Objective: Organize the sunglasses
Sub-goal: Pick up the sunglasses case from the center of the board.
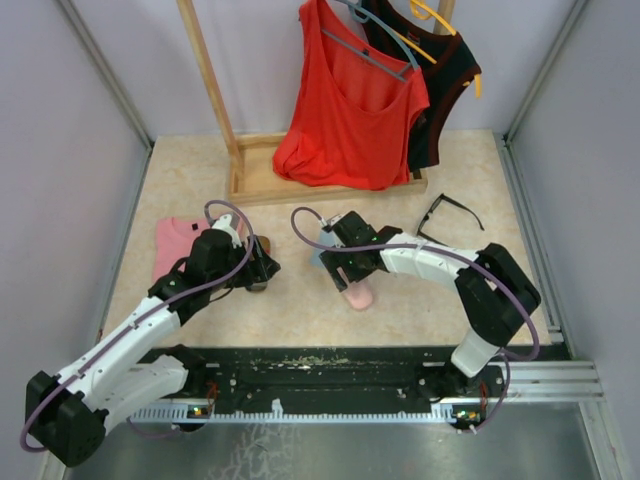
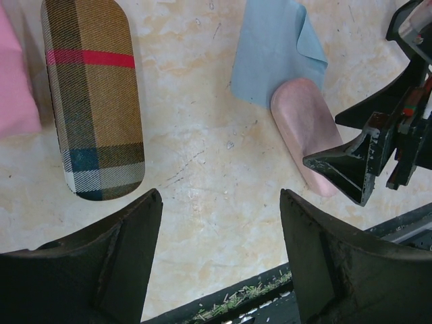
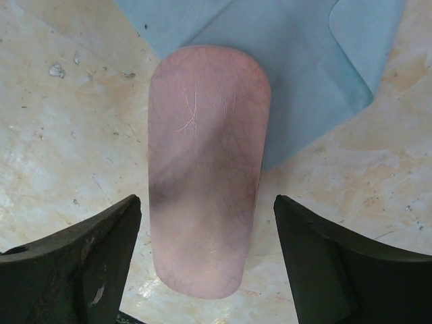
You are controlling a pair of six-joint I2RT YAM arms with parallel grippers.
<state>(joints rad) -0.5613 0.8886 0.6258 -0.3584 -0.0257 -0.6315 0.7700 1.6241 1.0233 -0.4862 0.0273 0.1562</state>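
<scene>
The black-framed sunglasses (image 1: pixel 450 213) lie open on the table at the right, beyond the right arm. The reddish-brown pair is out of view. My right gripper (image 1: pixel 350 274) is open and hangs just above the oblong pink case (image 1: pixel 359 296), one finger on each side of its near end (image 3: pixel 206 169), not closed on it. My left gripper (image 1: pixel 262 268) is open and empty over bare table, with the brown plaid case (image 2: pixel 94 101) to its left. In the left wrist view the pink case (image 2: pixel 307 131) and the right gripper's fingers (image 2: pixel 351 162) show at the right.
A light blue cloth (image 1: pixel 320 250) lies under the pink case's far end (image 3: pixel 290 61). A folded pink cloth (image 1: pixel 178 243) lies at the left. A wooden clothes rack base (image 1: pixel 260 185) with a red top (image 1: pixel 350 110) and a dark top stands at the back.
</scene>
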